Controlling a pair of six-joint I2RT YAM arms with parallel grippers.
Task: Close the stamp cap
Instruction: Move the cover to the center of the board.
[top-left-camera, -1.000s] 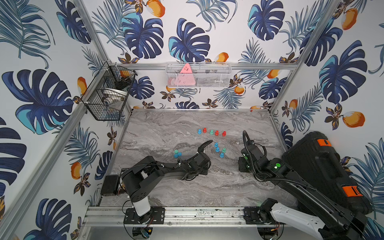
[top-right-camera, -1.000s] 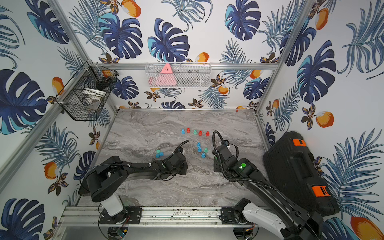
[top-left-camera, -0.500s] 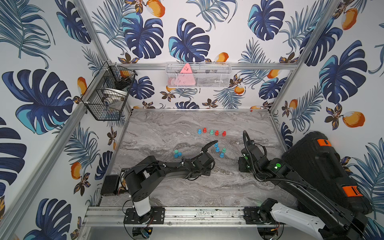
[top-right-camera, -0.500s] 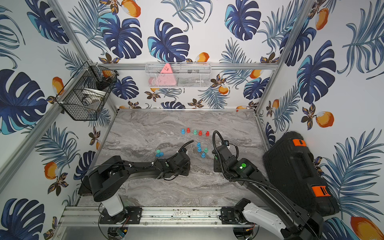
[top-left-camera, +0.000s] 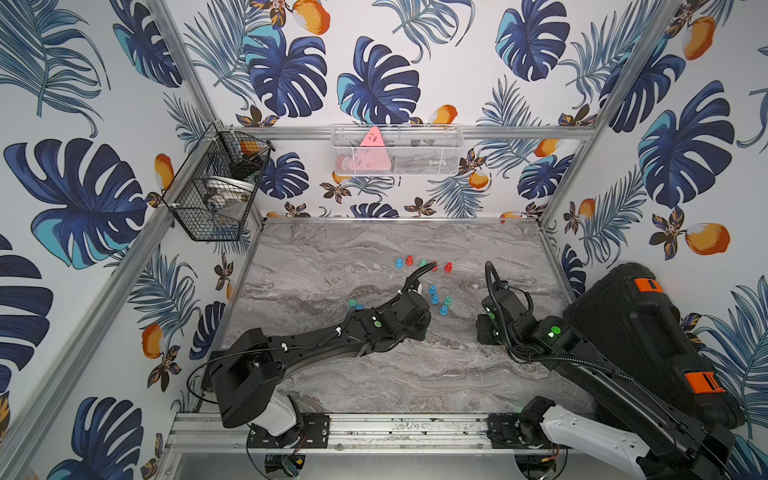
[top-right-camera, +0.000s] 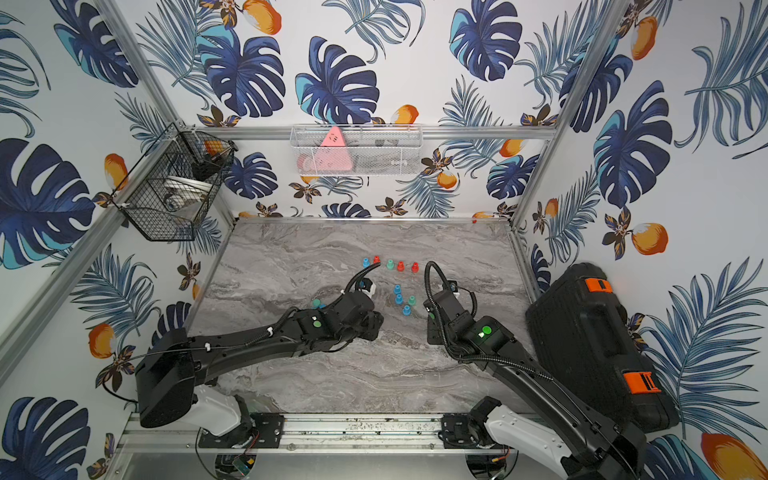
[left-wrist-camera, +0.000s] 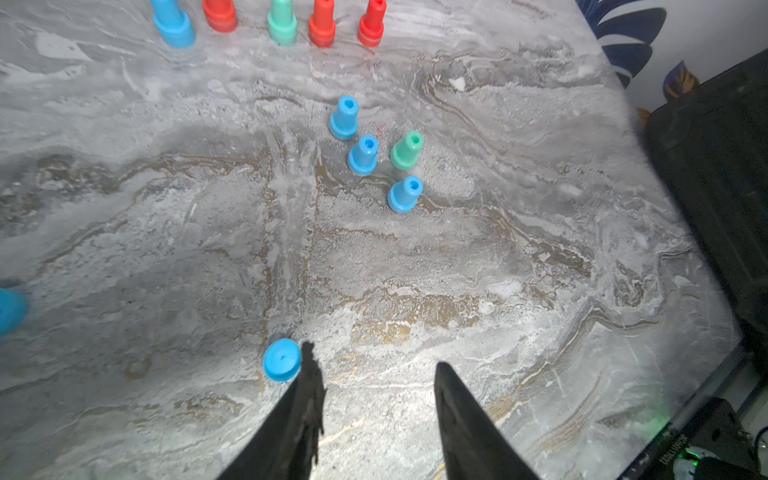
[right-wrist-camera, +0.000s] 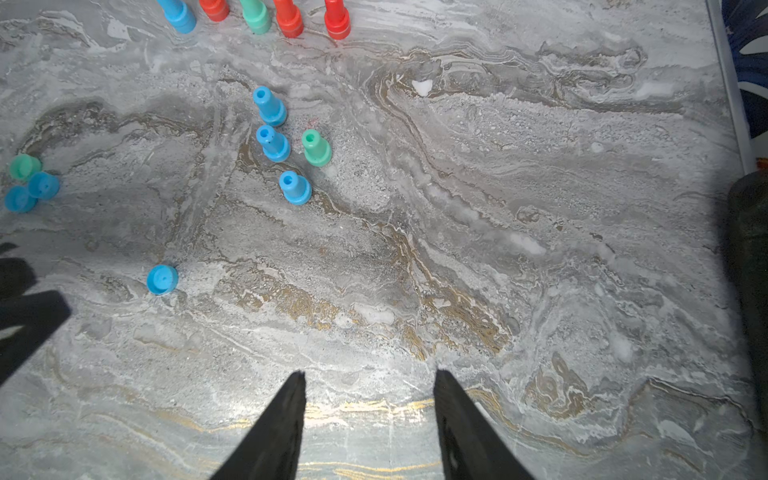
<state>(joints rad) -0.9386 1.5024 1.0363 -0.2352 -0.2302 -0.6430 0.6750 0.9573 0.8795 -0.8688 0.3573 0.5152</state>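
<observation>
Blue stamp cap seen lying on marble table, just beside outer edge of one finger of left gripper, outside gap. Left jaws held apart, nothing gripped. Right gripper jaws likewise parted, empty, over bare table. Four standing stamps grouped farther ahead, well apart from cap.

Top views evenly bright, soft even light, faint shadows on table, wide-angle stretch toward edges, wrist views glare-washed at centre, dim corners, lamp possibly wrist-mounted, fingers soft-edged, slight blur
</observation>
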